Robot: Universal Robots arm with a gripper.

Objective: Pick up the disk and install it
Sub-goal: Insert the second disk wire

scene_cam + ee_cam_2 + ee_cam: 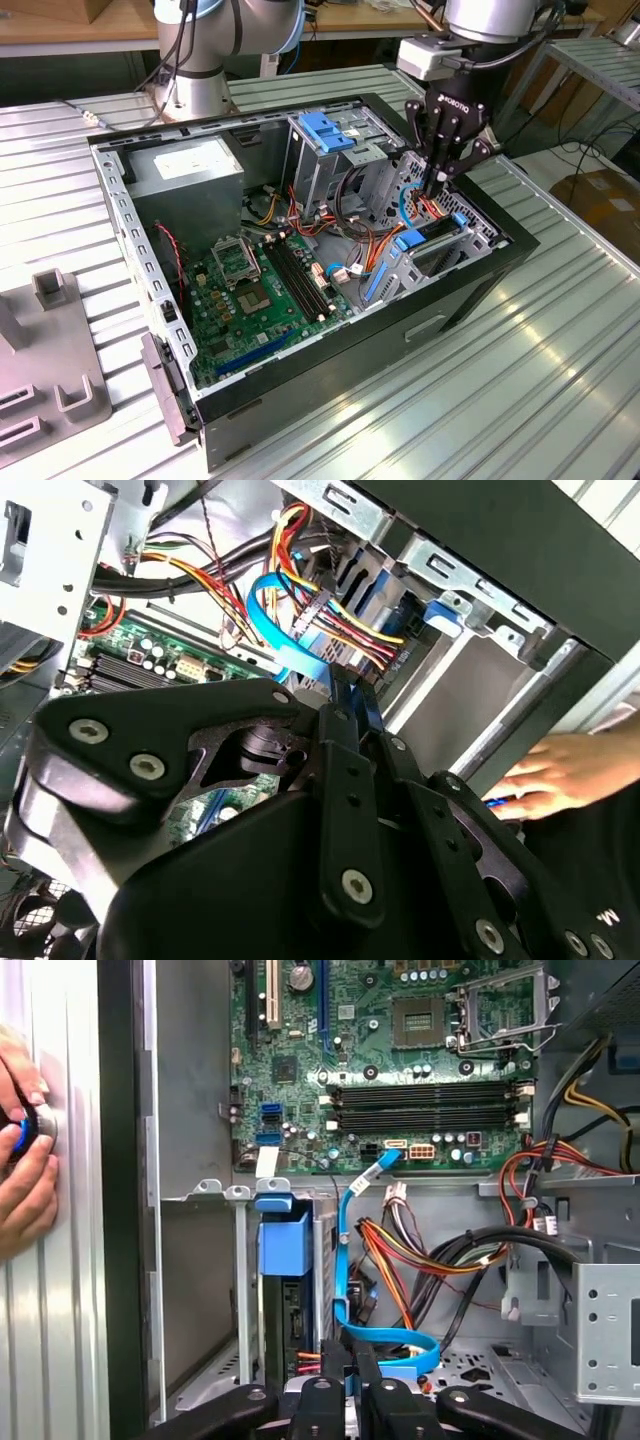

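Tabletop (560, 350): ribbed metal surface carrying the open computer case; a grey fixture plate lies at the exterior view's left edge.
Computer case (470, 290): black tower lying on its side with the side panel off, interior facing up.
Motherboard (255, 295): green board on the case floor, with an empty processor socket and dark memory slots.
Drive cage (330, 150): silver metal cage at the far side of the case, topped by a blue plastic bracket (322, 130).
Disk (285, 1290): seated on edge in a metal bay at the case's front end, its blue carrier frame showing in the first wrist view; in the exterior view the blue frame sits just below the tool.
Cables (420, 1260): red, yellow and orange wires and a flat blue data cable run beside the disk bay.
Tool (441, 183): black fingers drawn close together, pointing down over the disk bay; they appear to grip the blue data cable.
Hand (25, 1155): a person's hand rests outside the case wall, fingers on a small blue-and-dark object.
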